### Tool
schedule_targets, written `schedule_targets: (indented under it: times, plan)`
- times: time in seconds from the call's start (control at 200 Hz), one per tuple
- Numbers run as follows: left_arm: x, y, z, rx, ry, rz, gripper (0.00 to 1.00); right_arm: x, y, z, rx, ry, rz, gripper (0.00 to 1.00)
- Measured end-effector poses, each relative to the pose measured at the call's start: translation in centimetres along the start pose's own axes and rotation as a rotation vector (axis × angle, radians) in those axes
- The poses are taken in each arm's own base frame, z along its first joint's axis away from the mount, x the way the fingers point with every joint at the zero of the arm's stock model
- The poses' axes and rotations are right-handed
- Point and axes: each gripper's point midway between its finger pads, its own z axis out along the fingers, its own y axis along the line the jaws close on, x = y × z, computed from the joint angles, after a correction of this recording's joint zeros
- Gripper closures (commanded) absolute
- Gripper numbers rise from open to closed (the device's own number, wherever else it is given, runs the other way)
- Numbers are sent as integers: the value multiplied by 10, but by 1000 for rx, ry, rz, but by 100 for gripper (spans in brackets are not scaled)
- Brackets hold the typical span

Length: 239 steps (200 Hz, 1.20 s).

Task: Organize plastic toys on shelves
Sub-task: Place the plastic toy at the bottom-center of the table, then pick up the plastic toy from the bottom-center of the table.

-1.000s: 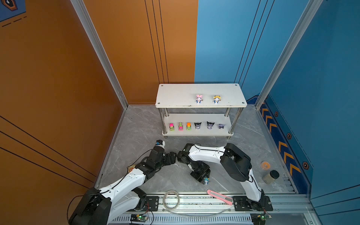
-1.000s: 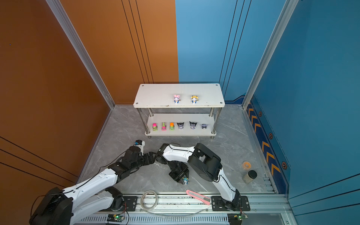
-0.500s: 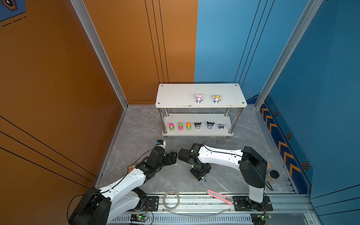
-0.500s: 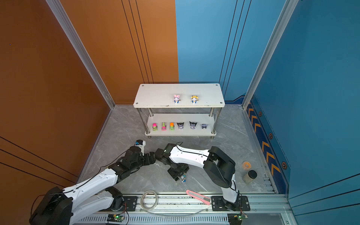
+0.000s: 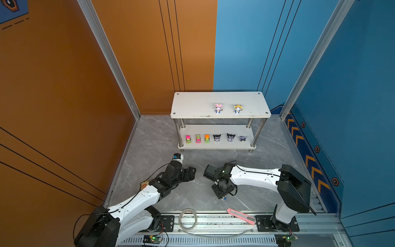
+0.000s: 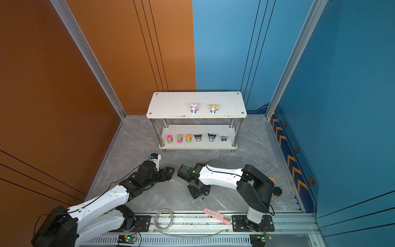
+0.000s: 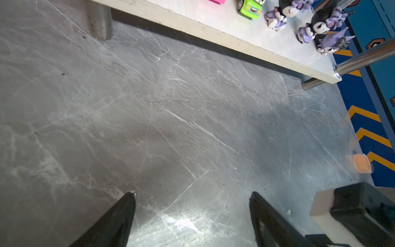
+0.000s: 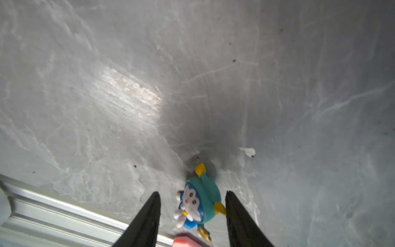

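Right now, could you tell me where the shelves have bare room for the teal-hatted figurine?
The top board is bare from its left end to the pink-hatted figurine, with a narrower gap before the yellow-hatted figurine. The lower board is crowded: trucks and black-purple figurines line it.

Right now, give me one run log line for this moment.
phase: grasp approach | right gripper: half open, jaws astride teal-hat figurine on floor | left gripper: open, empty | shelves: eight toys placed
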Motion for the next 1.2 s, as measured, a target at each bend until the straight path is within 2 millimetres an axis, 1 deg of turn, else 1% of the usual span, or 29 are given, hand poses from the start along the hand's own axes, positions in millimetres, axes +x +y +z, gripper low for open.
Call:
schedule_targets:
  times: [0.12,0.255,0.34,0.37,0.471,0.516,0.526,0.541,0.656,0.701,0.746,0.961,1.076,1.196]
  plan:
    - [-2,-3,-1,4,-4,4,15,-1,1,7,-18,-8,25,65]
    - [-4,-6,-1,9,-7,9,15,-2,3,8,-34,-17,39,75]
    - [-3,-7,-1,10,-5,10,15,-6,5,7,-49,-31,46,76]
    - [-3,-7,0,10,-4,11,15,-6,5,7,-51,-31,47,74]
    - [-3,-8,0,11,-2,12,15,-5,5,8,-57,-29,45,60]
    - [-4,-8,0,11,-3,12,15,-3,5,10,-55,-22,50,58]
    - [-4,-8,0,12,-3,12,11,-2,4,11,-56,-20,54,58]
    - [-4,-9,0,12,-4,12,10,-1,4,11,-54,-18,52,57]
    - [-5,-10,0,14,-6,17,10,4,1,14,-50,-5,58,56]
    - [-5,-11,0,14,-5,18,10,6,0,13,-52,-5,61,59]
    - [-5,-11,0,14,-5,19,9,7,0,11,-57,-8,65,64]
    - [-6,-13,2,11,3,22,9,8,2,2,-84,-30,81,84]
    - [-8,-16,2,17,-1,24,9,11,2,4,-85,-28,82,88]
    - [-11,-17,1,14,-9,28,9,11,3,5,-89,-35,80,90]
